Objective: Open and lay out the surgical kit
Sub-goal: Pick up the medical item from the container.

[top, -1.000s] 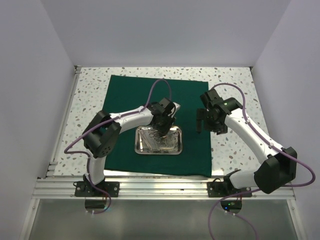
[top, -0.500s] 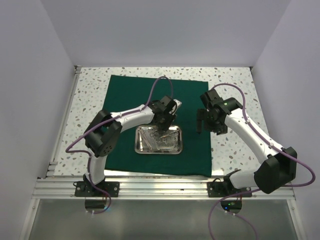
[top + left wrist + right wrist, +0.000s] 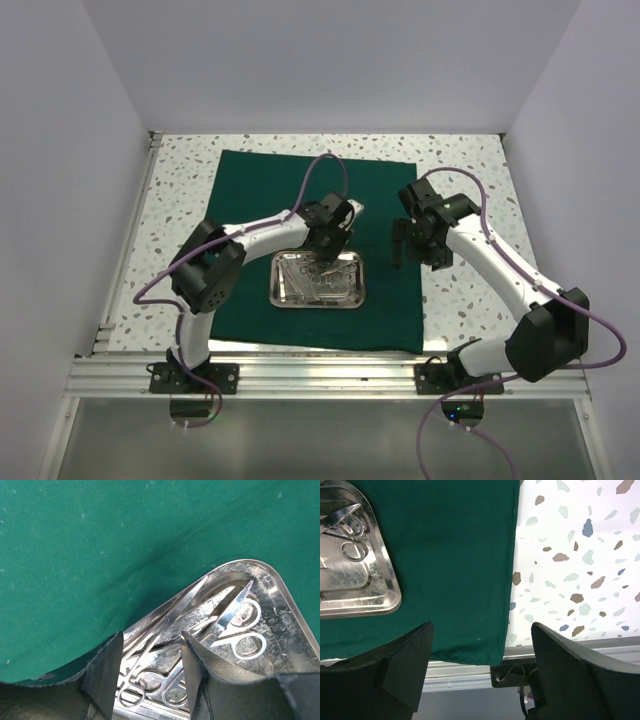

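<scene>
The dark green cloth (image 3: 300, 190) lies spread flat on the table. The steel tray (image 3: 350, 297) sits on its near middle and holds several silver instruments (image 3: 315, 278). My left gripper (image 3: 326, 262) hangs just over the tray's far edge. In the left wrist view it (image 3: 147, 680) is open, with forceps and scissors (image 3: 235, 630) lying in the tray (image 3: 287, 600) below and between its fingers (image 3: 102, 675); none is gripped. My right gripper (image 3: 399, 250) is open and empty above the cloth's right part. In its wrist view (image 3: 480, 680) I see the cloth (image 3: 455, 555) and the tray's corner (image 3: 380, 600).
Speckled terrazzo table (image 3: 470, 190) surrounds the cloth, bare to the right (image 3: 570, 555). An aluminium rail (image 3: 320, 375) runs along the near edge, seen below the cloth's corner (image 3: 465, 672). White walls close in the left, back and right.
My left gripper has moved sideways a little above the instruments in the tray. My right arm has shifted only slightly.
</scene>
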### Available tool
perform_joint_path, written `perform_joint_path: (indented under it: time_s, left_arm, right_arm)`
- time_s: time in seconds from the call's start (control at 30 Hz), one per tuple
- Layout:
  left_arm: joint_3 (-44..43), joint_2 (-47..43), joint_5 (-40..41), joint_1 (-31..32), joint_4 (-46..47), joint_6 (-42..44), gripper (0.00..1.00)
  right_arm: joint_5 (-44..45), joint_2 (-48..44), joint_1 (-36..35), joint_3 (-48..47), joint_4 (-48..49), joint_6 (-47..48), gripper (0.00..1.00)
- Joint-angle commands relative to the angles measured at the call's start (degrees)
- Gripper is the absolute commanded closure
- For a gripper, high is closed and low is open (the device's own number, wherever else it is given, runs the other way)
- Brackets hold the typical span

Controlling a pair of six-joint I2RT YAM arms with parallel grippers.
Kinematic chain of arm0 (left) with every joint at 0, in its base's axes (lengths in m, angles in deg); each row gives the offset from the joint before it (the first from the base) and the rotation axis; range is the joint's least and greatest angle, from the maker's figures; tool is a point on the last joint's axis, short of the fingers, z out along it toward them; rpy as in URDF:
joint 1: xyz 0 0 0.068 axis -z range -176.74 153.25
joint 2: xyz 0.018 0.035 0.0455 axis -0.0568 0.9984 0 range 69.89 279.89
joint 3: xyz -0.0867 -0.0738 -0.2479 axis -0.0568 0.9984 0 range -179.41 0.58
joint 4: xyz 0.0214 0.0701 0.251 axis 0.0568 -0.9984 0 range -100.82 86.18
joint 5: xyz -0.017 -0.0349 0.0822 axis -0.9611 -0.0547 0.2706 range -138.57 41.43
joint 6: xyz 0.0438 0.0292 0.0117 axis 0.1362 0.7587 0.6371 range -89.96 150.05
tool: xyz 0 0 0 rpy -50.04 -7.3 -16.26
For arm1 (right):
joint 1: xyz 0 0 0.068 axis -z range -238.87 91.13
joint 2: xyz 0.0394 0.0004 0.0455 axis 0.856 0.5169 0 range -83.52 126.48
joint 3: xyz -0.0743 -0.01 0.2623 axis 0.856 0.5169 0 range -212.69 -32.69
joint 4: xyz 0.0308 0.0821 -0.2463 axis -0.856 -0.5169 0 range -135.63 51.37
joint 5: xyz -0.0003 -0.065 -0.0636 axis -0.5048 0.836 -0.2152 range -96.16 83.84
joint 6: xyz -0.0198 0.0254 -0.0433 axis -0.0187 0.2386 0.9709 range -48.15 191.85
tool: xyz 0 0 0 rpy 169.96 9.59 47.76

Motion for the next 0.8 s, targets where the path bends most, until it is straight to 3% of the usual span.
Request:
perform_joint_path:
  time_s: [0.0,0.43,0.77]
  left_arm:
    - [1.9,-1.8,-0.8,-0.1,1.4,-1.0,0.47]
    - [3.4,3.1,-1.1,-0.1,2.8,-3.1,0.47]
    - [9.0,4.4,-4.5,-0.1,1.7,-7.6,0.69]
  right_arm:
    - [-0.7,-0.1,0.2,0.3,0.4,-0.1,0.18]
    - [-0.7,0.0,0.3,0.1,0.0,-0.4,0.19]
    - [-0.3,-0.7,0.3,1.0,0.7,-1.2,0.20]
